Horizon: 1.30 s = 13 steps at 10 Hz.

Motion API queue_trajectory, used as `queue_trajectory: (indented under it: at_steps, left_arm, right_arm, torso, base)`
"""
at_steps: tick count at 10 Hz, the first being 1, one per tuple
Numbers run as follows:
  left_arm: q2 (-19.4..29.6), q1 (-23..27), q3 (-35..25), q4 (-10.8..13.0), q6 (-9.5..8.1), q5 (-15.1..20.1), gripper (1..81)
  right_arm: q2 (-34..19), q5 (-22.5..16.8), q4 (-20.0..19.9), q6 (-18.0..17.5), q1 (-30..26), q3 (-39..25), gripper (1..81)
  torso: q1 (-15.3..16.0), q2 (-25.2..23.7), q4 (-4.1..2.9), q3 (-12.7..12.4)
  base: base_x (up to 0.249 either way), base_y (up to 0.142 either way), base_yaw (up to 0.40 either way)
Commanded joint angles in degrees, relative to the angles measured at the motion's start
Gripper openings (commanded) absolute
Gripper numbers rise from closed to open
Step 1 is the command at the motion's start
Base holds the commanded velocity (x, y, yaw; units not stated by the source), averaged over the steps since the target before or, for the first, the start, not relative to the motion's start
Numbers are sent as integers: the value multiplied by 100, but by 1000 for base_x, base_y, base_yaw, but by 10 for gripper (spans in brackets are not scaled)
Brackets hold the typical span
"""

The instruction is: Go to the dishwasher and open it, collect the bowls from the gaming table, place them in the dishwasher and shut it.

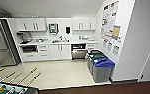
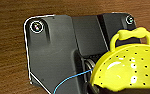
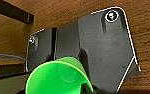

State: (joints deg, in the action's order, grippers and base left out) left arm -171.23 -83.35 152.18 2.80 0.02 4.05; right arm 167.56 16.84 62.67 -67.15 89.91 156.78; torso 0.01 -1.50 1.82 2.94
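Across the pale kitchen floor the dishwasher [image 1: 79, 51] stands open under the counter, next to the blue-lidded bins [image 1: 103, 68]. A yellow perforated bowl [image 2: 127, 67] with a handle sits close at the left wrist and a bright green bowl [image 3: 58, 77] at the right wrist, above brown wood-grain flooring; whether either end effector is spread or pinching I cannot tell

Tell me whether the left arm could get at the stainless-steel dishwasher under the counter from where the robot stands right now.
Probably not yet. The stainless-steel dishwasher sits open across a stretch of pale kitchen floor, far from the robot. Nothing blocks the path, but the left wrist view already has a yellow perforated bowl with a handle close at it.
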Motion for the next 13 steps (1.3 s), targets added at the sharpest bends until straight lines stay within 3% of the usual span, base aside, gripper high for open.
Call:
queue_trajectory:
  at_steps: [1,7,11,13]
  left_arm:
    - [18,288,-21,10,24,316,10]
    - [36,331,-21,-26,6,298,10]
    - [44,358,-21,-395,6,193,10]
    - [36,358,-21,-412,6,132,10]
  right_arm:
    - [-71,-137,43,17,-266,18,10]
    - [-62,-137,43,9,-275,18,10]
    - [-71,-137,43,0,-293,35,10]
    - [-79,-145,43,9,-293,35,10]
  torso:
    - [0,0,0,0]
    - [0,0,0,0]
    - [0,0,0,0]
    - [2,2,0,0]
  base:
    - [190,0,0]
    - [191,0,0]
    - [191,0,0]
    - [191,0,0]
